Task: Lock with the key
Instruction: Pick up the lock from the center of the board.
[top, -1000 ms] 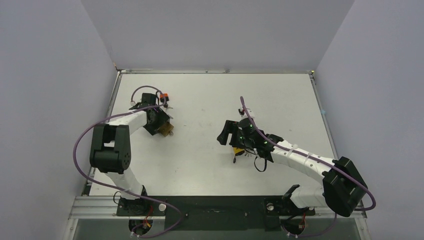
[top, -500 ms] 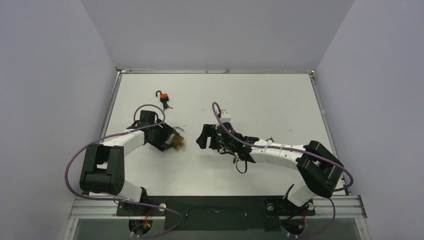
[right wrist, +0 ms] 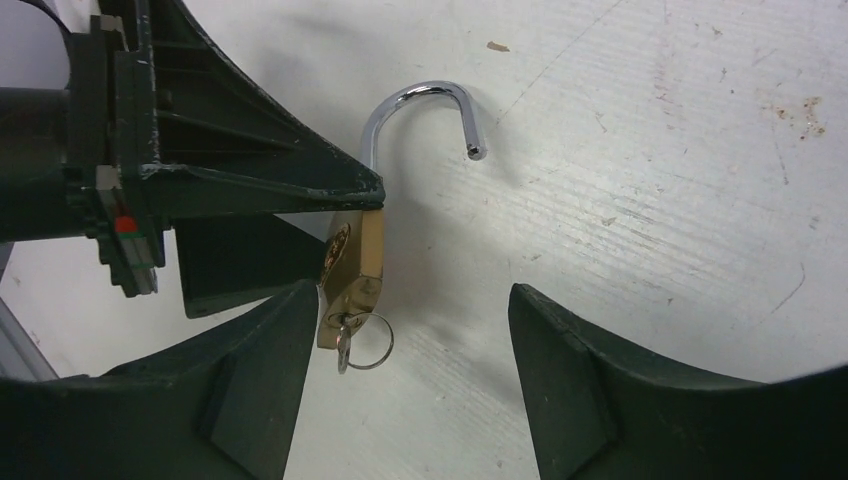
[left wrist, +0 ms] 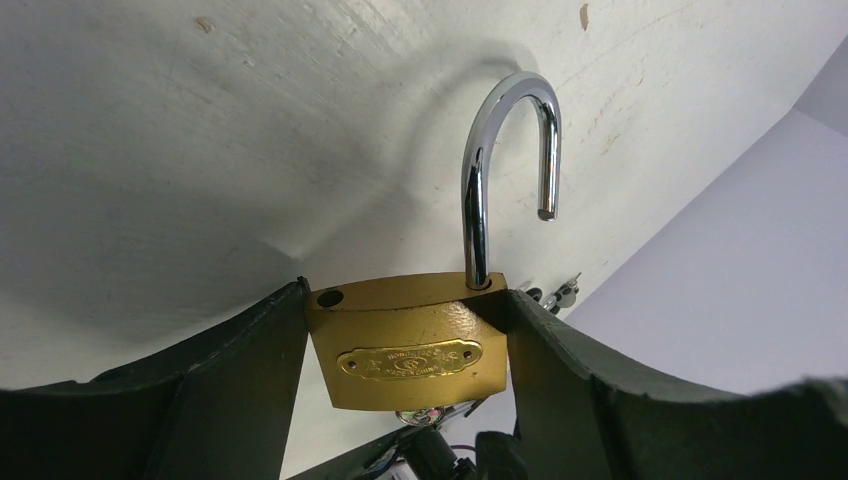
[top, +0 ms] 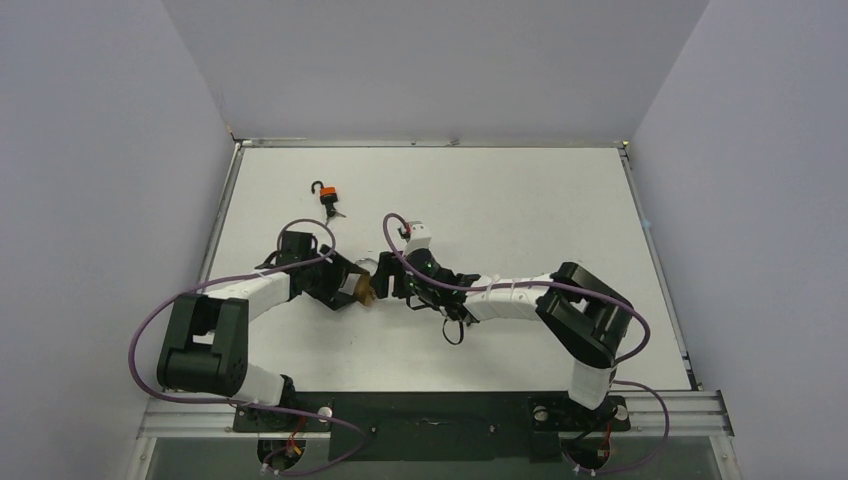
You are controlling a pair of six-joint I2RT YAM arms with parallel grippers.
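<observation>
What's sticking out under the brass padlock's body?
A key hangs from the underside of the brass padlock, which the left pincer grips. Its blade is hidden inside the body.

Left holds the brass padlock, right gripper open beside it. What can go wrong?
1. The shackle is open with its free end off the hole in the brass padlock; turning the key alone likely won't lock it.
2. The key is small, at the body's bottom end; the open right gripper may nudge the padlock instead.
3. The left gripper pinches only the padlock's sides; a push could twist it.
</observation>
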